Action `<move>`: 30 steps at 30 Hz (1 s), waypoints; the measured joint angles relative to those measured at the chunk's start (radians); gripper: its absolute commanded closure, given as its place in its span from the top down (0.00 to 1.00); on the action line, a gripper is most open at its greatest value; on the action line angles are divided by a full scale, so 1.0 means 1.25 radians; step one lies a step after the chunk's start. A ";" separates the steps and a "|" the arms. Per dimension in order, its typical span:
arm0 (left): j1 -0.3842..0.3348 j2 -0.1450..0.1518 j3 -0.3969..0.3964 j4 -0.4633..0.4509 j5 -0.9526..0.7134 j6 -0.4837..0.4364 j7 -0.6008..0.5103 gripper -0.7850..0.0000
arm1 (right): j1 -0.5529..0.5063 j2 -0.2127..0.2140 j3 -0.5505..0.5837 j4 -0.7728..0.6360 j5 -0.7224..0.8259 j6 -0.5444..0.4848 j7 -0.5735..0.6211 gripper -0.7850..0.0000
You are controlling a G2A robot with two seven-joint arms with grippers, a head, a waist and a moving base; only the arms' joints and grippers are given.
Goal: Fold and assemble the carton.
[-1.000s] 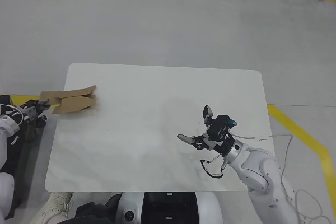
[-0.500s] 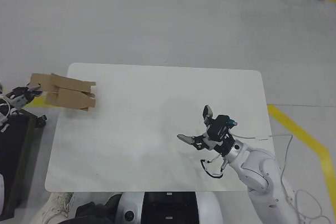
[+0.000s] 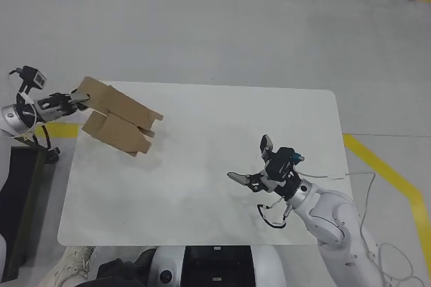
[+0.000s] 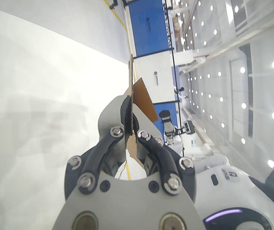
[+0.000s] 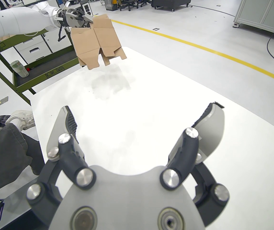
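A flat brown carton (image 3: 120, 120) hangs in the air over the table's far left corner, held by one edge. My left gripper (image 3: 77, 100) is shut on that edge, just off the table's left side. The left wrist view shows the carton (image 4: 143, 96) edge-on, pinched between the two pads. From the right wrist view the carton (image 5: 96, 40) is unfolded, with flaps hanging down, and the left gripper (image 5: 86, 20) holds its upper edge. My right gripper (image 3: 250, 163) stands open over the table's right half with nothing between its fingers; the right wrist view shows it as the right gripper (image 5: 141, 118).
The white table (image 3: 201, 215) is bare around both arms. A green cart (image 5: 31, 68) with a cup (image 5: 19, 69) stands beyond the table's left side. A person's legs and a shoe (image 5: 19, 118) are by the near left corner.
My left gripper has lifted the carton and swung it from off the table's left edge to over the far left corner; the carton now hangs tilted. The right arm has kept still.
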 measured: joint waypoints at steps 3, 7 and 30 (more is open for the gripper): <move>0.013 0.004 0.012 -0.082 -0.004 0.012 -0.012 0.00 | 0.000 0.000 0.000 0.000 0.000 0.000 0.000 1.00; 0.021 0.008 0.033 -0.165 0.004 0.010 -0.010 0.00 | 0.000 0.000 0.000 0.000 0.000 0.000 0.000 1.00; -0.190 -0.065 0.319 -0.201 -0.052 0.058 -0.058 0.00 | 0.000 0.000 0.000 0.000 0.000 0.000 0.000 1.00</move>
